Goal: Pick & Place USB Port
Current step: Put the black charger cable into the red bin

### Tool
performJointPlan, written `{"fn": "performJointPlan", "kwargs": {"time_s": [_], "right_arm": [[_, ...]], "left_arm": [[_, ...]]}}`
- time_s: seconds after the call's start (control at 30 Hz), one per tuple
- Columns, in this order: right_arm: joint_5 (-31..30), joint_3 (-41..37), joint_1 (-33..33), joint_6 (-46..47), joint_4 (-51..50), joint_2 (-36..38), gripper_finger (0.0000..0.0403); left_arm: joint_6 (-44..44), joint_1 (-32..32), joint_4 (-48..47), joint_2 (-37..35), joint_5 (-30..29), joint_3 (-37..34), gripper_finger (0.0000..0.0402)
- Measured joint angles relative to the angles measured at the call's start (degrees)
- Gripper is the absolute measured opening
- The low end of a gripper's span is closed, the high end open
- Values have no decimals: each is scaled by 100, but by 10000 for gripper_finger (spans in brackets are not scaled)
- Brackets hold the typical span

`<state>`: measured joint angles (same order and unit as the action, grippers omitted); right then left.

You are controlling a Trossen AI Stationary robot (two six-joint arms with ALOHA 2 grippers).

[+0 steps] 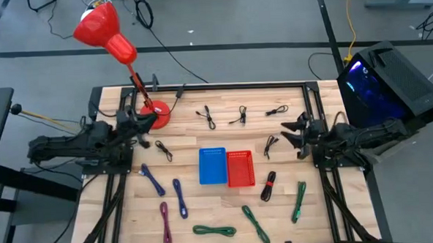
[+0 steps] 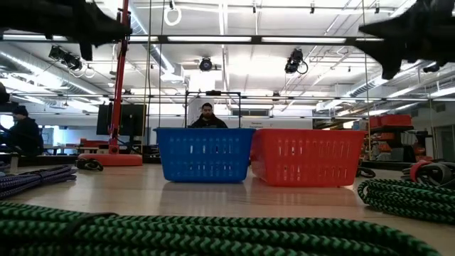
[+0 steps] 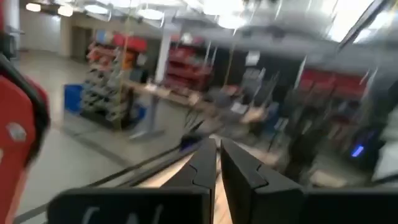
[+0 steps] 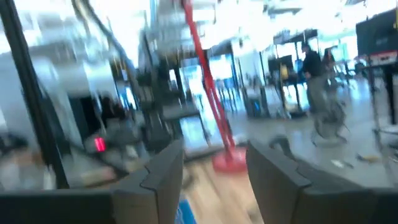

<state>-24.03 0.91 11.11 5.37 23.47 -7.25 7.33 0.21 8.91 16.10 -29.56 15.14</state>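
Closest to the low camera, a green-black braided cable [image 2: 213, 235] fills the foreground, another green coil [image 2: 409, 198] sits at right, a blue-purple one [image 2: 32, 179] at left; behind them the blue basket [image 2: 205, 154] and red basket [image 2: 308, 156] stand touching side by side, and people show in the room beyond, which the high view does not give. From above, both baskets [image 1: 212, 166] [image 1: 240, 169] sit mid-counter [image 1: 205, 202], with cables spread all round: green ones [image 1: 255, 224] [image 1: 299, 200] [image 1: 214, 229] near the front edge, a magenta one [image 1: 166, 222] running front-to-back, blue ones [image 1: 180, 197] [image 1: 153, 179] lying on a slant, a red-black one [image 1: 267, 185] just right of the red basket, and small black ones [image 1: 163, 150] [image 1: 208, 116] [image 1: 239, 116] [image 1: 277, 110] [image 1: 270, 144] toward the back. A red lamp [image 1: 106, 32] stands with its base [image 1: 155, 113] at back left. Left pincer [image 1: 145, 123] hangs over the back-left counter beside the lamp base, holding nothing; its wrist view shows fingers [image 3: 202, 165] nearly together, a narrow gap. Right pincer [image 1: 297, 132] hangs at the right edge, well apart from the baskets, holding nothing; its wrist view shows fingers [image 4: 163, 168] part open. Plug ends are too small to tell.
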Motion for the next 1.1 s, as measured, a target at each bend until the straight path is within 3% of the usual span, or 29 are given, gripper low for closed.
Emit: {"fn": "performJointPlan", "kwargs": {"time_s": [0.17, 0.4, 0.67, 0.87, 1.1], "right_arm": [[-168, 2, 0, -94, 795, 0, 178], [86, 2, 2, 19, 730, 0, 178], [739, 2, 2, 21, 427, -2, 178], [651, 2, 2, 316, -48, -4, 178], [650, 2, 2, 317, -8, -10, 178]], "left_arm": [[96, 0, -697, 1001, 419, 1, 25], [-595, -11, -1202, 2479, 1109, 48, 25], [-625, -35, -3584, 3780, 1180, 1417, 32], [-604, -196, -4974, 4801, 1180, 2239, 95], [-653, -368, -5048, 5812, 1256, 2343, 178]]}}
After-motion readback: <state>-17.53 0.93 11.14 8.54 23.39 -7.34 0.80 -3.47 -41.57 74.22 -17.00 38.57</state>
